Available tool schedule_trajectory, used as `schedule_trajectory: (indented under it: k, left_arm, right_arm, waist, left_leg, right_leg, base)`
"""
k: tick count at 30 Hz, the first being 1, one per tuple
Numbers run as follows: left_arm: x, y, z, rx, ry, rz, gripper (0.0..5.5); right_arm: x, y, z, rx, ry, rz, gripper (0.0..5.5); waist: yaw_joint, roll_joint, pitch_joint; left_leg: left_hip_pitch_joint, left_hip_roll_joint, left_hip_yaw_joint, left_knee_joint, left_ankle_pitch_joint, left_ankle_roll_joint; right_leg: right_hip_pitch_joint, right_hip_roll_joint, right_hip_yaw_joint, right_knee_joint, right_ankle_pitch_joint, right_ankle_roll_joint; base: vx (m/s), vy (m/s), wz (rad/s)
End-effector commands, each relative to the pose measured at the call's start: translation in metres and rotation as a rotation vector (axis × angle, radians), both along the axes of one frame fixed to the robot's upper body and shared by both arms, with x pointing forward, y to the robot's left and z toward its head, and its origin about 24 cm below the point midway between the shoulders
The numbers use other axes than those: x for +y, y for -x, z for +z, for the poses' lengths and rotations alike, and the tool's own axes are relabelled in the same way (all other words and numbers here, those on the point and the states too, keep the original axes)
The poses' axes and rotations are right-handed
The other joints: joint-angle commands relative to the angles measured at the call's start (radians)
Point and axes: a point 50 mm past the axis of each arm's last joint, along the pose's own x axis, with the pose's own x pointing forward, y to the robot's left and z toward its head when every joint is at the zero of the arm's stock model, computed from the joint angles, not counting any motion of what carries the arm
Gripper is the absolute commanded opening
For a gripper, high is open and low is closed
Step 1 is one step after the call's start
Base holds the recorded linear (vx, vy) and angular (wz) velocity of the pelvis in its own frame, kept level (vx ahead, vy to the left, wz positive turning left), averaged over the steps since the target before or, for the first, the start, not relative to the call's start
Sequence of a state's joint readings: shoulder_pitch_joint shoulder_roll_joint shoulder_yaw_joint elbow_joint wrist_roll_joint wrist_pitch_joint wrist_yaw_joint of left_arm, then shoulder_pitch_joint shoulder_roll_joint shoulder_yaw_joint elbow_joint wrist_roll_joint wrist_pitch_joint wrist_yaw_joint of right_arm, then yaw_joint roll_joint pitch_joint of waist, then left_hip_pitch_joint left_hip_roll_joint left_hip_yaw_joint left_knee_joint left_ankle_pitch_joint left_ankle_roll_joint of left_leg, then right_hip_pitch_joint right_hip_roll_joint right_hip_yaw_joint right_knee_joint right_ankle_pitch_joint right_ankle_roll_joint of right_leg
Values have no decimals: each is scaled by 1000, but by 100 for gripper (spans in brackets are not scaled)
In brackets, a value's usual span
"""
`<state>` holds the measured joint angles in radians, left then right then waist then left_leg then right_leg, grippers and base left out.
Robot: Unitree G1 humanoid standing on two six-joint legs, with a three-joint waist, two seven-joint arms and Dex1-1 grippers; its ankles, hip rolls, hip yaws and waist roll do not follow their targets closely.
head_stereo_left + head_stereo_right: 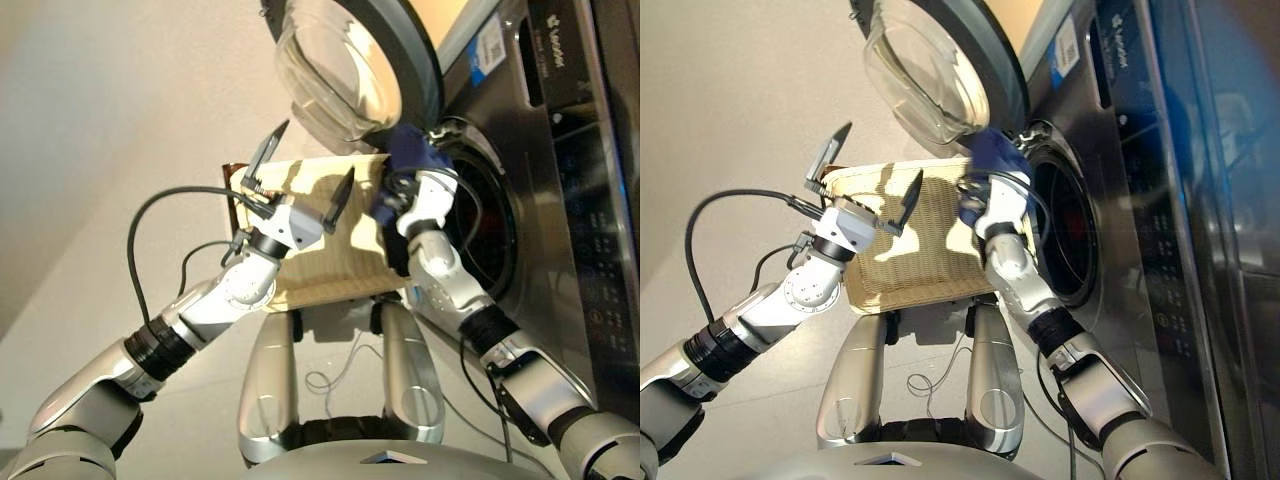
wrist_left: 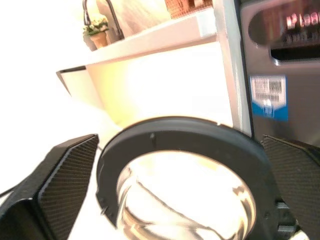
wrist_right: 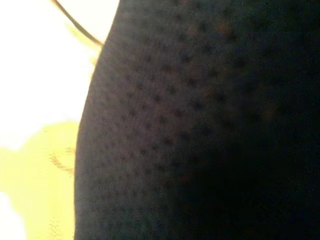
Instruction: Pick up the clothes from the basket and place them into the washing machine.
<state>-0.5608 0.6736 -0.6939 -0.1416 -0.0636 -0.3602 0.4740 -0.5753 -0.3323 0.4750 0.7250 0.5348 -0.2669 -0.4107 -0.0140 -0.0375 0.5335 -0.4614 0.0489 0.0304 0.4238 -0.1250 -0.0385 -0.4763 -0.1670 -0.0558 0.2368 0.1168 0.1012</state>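
Observation:
My right gripper (image 1: 404,172) is shut on the navy blue garment (image 1: 415,150) and holds it at the rim of the washing machine's (image 1: 560,250) round opening (image 1: 1065,235). In the right wrist view the dark mesh cloth (image 3: 210,120) fills the picture and hides the fingers. The glass porthole door (image 1: 345,60) stands swung open above the basket. The cream wicker basket (image 1: 335,250) lies between my arms, and a black garment lies along its right side. Over the basket's left side my left gripper (image 1: 310,172) is open and holds nothing. Its fingers (image 2: 65,185) frame the door's black rim (image 2: 185,142).
A blue-and-white label (image 1: 490,45) sits on the machine's dark front. A black cable (image 1: 135,245) loops off my left forearm. In the left wrist view a white counter with a potted plant (image 2: 97,27) stands far off.

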Motion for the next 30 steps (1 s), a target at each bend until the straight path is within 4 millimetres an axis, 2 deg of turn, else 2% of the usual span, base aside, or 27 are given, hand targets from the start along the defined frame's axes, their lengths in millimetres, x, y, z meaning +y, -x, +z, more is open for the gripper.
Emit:
schedule_trajectory:
  k: [1,6,14,20,21,22,30]
  left_arm:
    - [-18,29,29,-101,117,-216,550]
    - [-22,28,33,-89,116,-247,550]
    - [-24,28,32,-67,128,-256,550]
    - [-24,30,32,-61,136,-262,550]
    - [-25,30,33,-63,136,-263,550]
    - [-23,30,31,-50,137,-256,550]
    - [-23,33,32,-61,136,-239,550]
  right_arm:
    - [-17,-25,58,-200,-3,-110,0]
    - [-59,-37,61,-114,54,-278,0]
    - [-113,-36,71,-42,115,-494,0]
    - [-152,-30,102,-68,153,-659,0]
    - [-152,-30,102,-70,153,-660,0]
    - [-162,-27,111,-82,142,-718,0]
    - [-200,-13,153,-142,124,-909,0]
  waist:
    - [9,42,-14]
    - [20,55,-13]
    - [28,77,-13]
    - [34,98,-13]
    - [34,99,-13]
    - [34,102,-13]
    - [30,122,-13]
  left_leg:
    - [1,-21,8,-60,92,-38]
    - [-31,-25,2,-52,91,-39]
    - [-126,-30,-5,18,71,-36]
    - [-237,-29,-14,95,54,-36]
    - [-241,-29,-15,98,53,-36]
    - [-257,-28,-16,108,52,-36]
    - [-381,-23,-15,186,27,-38]
  right_leg:
    - [17,-16,29,87,-98,55]
    - [-16,-16,30,98,-102,54]
    - [-112,-13,42,177,-129,43]
    - [-224,-10,47,265,-155,31]
    - [-227,-10,47,268,-156,31]
    - [-244,-10,48,280,-159,28]
    - [-377,-6,56,372,-189,18]
  base:
    - [0,0,0]
    - [0,0,0]
    - [0,0,0]
    - [0,0,0]
    - [0,0,0]
    - [0,0,0]
    - [0,0,0]
